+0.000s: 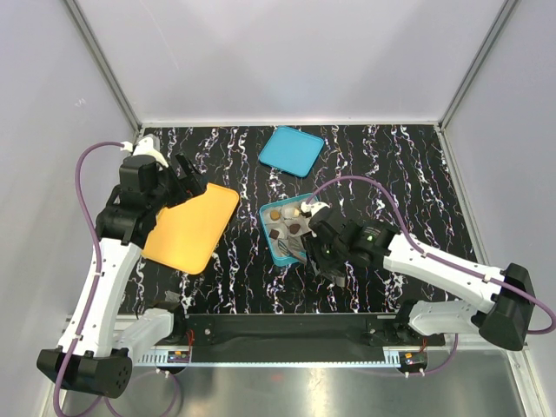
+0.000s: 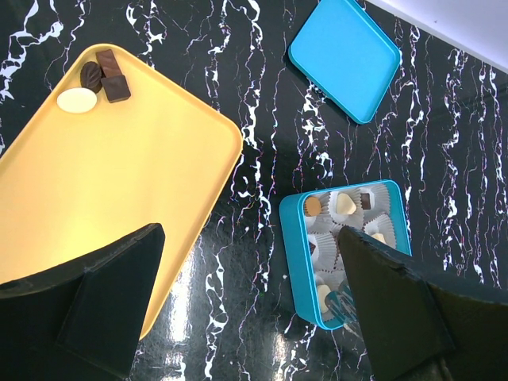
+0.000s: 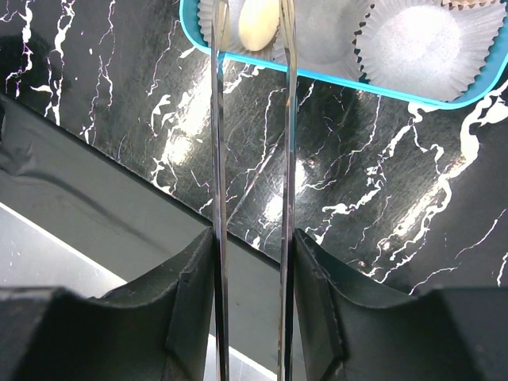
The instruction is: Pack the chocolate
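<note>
Right hand [image 3: 252, 254] gripped thin metal tweezers [image 3: 218, 119] flanking a pale cream chocolate [image 3: 258, 24], top centre; left hand [image 2: 250, 246] gaped empty.

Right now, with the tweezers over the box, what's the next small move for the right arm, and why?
Probably lift the open tweezers away toward the yellow tray: the pale chocolate lies loose, already inside a paper cup in the blue box, so it needs no releasing.
</note>
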Robot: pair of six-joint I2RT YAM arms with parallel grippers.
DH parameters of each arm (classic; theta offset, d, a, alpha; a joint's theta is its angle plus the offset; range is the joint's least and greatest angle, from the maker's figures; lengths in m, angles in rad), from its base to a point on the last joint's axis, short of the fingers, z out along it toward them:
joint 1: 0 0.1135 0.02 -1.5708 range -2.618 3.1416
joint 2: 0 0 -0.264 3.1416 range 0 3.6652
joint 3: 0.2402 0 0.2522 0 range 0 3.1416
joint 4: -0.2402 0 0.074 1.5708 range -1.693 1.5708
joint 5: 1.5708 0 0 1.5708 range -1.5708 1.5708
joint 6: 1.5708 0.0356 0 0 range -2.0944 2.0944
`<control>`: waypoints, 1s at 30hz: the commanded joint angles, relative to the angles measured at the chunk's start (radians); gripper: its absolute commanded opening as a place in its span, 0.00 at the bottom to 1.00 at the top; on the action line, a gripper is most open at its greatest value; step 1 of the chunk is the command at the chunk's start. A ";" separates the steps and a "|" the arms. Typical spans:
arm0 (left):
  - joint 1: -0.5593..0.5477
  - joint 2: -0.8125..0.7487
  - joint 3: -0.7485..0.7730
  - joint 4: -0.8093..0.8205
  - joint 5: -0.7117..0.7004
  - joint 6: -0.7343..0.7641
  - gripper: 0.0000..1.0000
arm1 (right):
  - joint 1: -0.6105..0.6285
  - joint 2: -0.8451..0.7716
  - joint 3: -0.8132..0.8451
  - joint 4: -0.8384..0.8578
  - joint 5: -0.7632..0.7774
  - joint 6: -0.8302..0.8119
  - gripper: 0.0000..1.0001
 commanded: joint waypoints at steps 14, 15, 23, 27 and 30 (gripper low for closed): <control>0.006 -0.016 0.053 0.036 -0.009 0.032 0.99 | 0.009 0.147 0.308 0.072 0.140 -0.094 0.48; 0.006 -0.011 0.062 0.030 -0.009 0.032 0.99 | 0.007 0.177 0.346 0.113 0.153 -0.105 0.48; 0.012 0.055 0.210 -0.031 -0.043 0.016 0.99 | 0.012 0.570 0.599 0.300 0.198 -0.243 0.50; 0.016 0.105 0.328 -0.039 -0.009 -0.007 0.99 | 0.010 0.714 0.726 0.408 0.199 -0.286 0.50; 0.016 0.131 0.399 -0.036 0.037 -0.030 0.99 | 0.013 0.802 0.788 0.463 0.181 -0.295 0.53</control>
